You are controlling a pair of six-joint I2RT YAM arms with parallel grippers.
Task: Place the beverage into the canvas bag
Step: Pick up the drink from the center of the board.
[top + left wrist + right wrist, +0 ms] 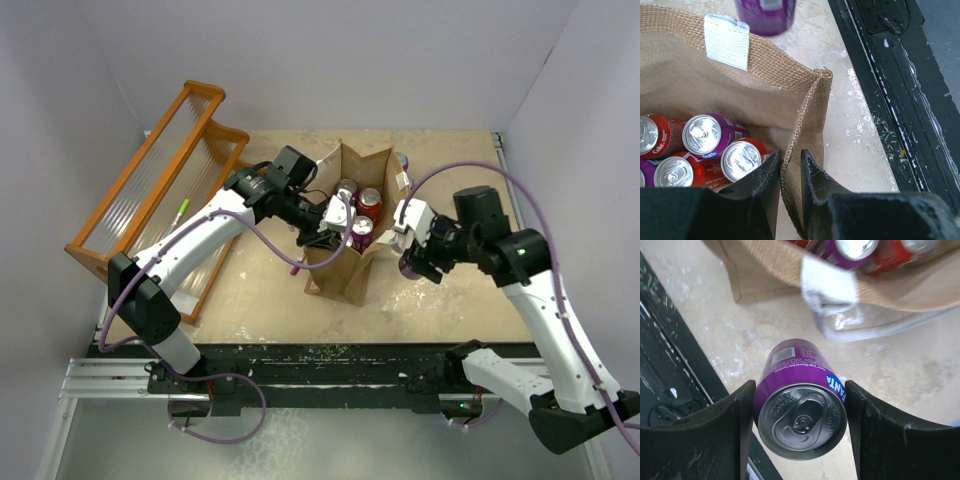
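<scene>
The canvas bag [347, 272] stands upright and open in the middle of the table [270, 295] in the top view. Inside it several cans [740, 160] stand close together, red ones and purple ones, with silver tops up. The left gripper [790, 187] is at the bag's corner on the lower left; its two fingers are closing on the woven wall of the bag, one inside and one outside. A white handle [727, 42] is sewn to the right wall.

The purple can [800, 415], the beverage, is outside the bag, just beside its right side on the top view. The right gripper [800, 390] is clamped on it, one finger touching each side. The can is lifted off the table. The orange rack [150, 200] lies at the upper left, well apart.
</scene>
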